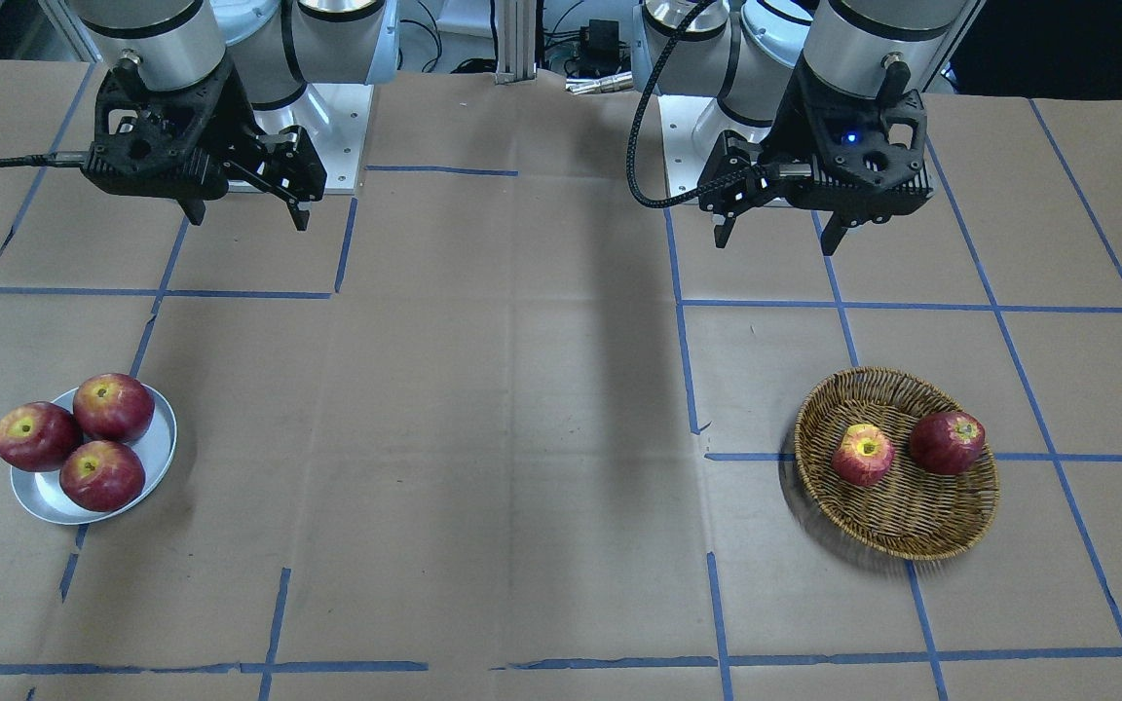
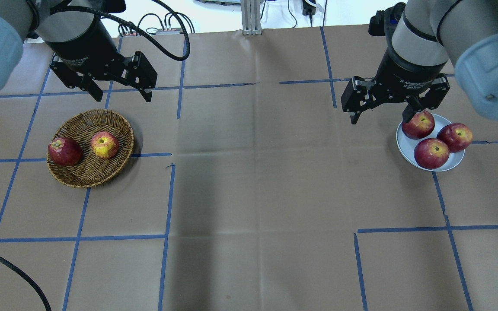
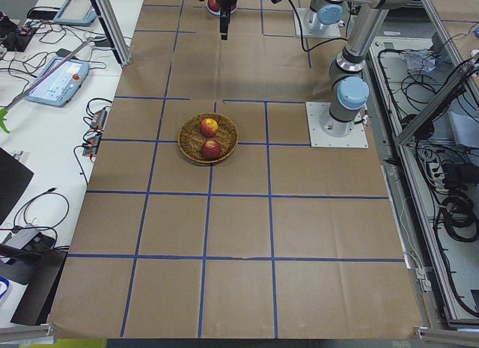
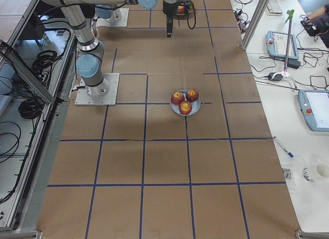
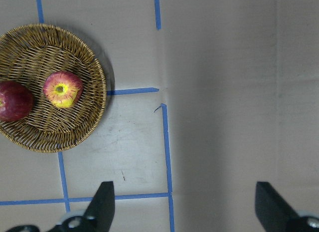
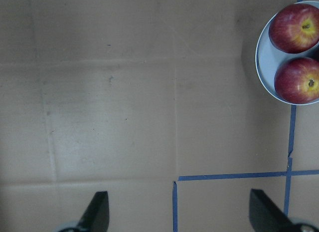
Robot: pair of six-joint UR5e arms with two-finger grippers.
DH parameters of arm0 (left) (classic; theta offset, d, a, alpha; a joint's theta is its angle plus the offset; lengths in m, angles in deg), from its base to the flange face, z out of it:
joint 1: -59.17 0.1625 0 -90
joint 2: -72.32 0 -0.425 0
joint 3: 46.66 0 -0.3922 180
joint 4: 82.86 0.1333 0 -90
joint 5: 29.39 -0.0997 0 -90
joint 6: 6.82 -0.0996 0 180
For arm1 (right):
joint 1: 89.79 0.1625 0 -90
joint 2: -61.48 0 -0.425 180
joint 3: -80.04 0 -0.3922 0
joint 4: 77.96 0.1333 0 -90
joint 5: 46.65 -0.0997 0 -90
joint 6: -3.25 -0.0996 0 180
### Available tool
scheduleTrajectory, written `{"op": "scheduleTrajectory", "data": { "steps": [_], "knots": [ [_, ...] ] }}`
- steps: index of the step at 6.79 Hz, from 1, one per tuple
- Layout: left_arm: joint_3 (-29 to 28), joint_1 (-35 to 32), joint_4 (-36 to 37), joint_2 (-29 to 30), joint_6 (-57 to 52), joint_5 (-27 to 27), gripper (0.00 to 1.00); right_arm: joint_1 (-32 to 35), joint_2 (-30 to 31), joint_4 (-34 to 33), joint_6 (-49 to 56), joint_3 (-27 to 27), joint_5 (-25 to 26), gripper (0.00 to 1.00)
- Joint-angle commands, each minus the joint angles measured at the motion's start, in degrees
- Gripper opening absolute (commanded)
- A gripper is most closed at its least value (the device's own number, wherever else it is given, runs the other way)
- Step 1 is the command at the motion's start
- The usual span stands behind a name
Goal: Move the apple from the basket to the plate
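Observation:
The apple (image 1: 862,455) (image 2: 104,144) (image 5: 63,89), streaky red-orange with a yellow top, lies upright in the wicker basket (image 1: 902,545) (image 2: 89,125) (image 5: 50,127) next to a dark red apple (image 2: 64,151). My left gripper (image 2: 123,98) (image 1: 775,243) (image 5: 184,207) is open and empty. It hangs above the table beside the basket, on the robot's side of it. The metal plate (image 1: 40,497) (image 2: 404,147) (image 6: 264,62) holds three dark red apples (image 1: 113,406). My right gripper (image 2: 380,120) (image 1: 249,222) (image 6: 179,212) is open and empty, above the table next to the plate.
Brown paper with a blue tape grid (image 2: 169,198) covers the table. The arms' base plates (image 1: 337,127) stand at the robot's edge. A black cable (image 2: 11,268) crosses the near left corner. A desk with pendants and cables (image 3: 52,78) runs along the table's side opposite the robot.

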Motion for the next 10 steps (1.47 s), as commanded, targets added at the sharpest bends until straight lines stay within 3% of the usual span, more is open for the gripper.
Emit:
{"op": "scheduleTrajectory", "data": {
  "steps": [1,9,10],
  "knots": [
    [0.01,0.08,0.21,0.57,0.00,-0.01,1.00,0.00,0.00,0.04,0.00,0.04,0.00,1.00],
    [1.32,0.95,0.12,-0.40,-0.26,-0.10,1.00,-0.09,0.00,0.04,0.00,0.04,0.00,1.00],
    [1.94,1.48,0.91,-0.22,-6.70,-0.62,1.00,-0.09,0.00,0.13,0.08,0.13,0.00,1.00]
  ]
}}
